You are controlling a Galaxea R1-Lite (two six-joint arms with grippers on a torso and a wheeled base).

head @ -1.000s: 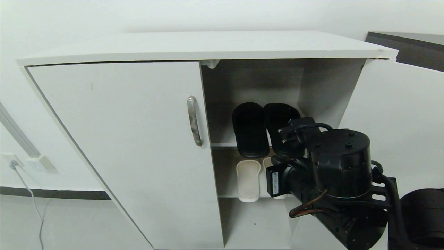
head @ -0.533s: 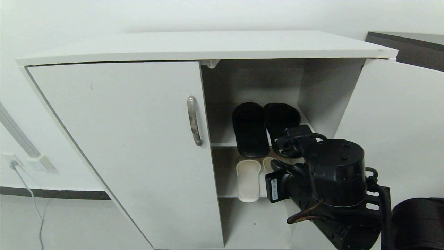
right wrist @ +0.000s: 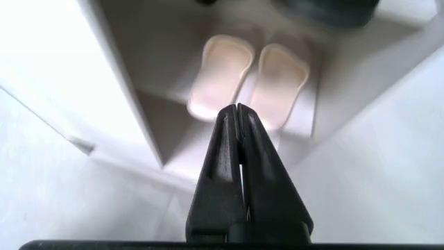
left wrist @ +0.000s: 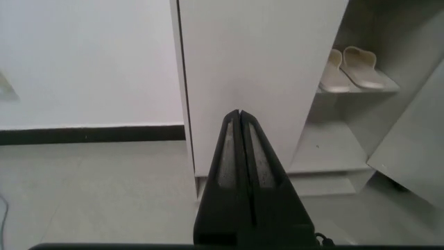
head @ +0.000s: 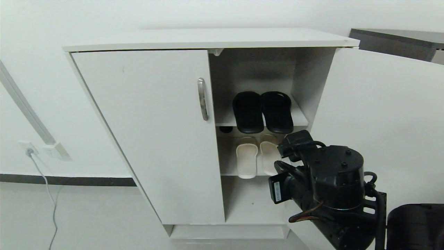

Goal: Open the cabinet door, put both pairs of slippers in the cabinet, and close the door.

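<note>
The white cabinet point(head: 208, 38) has its left door point(head: 149, 132) closed and its right door point(head: 381, 121) swung wide open. A black pair of slippers point(head: 262, 111) lies on the upper shelf. A white pair of slippers point(head: 256, 158) lies on the shelf below, also seen as the white pair point(left wrist: 354, 66) and the white pair point(right wrist: 250, 83). My right gripper point(right wrist: 238, 111) is shut and empty, held in front of the open side, short of the white pair. My left gripper point(left wrist: 238, 114) is shut and empty, low before the closed door.
A metal handle point(head: 202, 99) sits on the closed door's inner edge. A wall socket with a cable point(head: 29, 151) is low on the left wall. A dark desk point(head: 399, 38) stands behind the open door. Bare floor lies before the cabinet.
The head camera has drawn back, so the cabinet looks smaller and farther. My right arm has come out of the cabinet, away from the black slippers.
</note>
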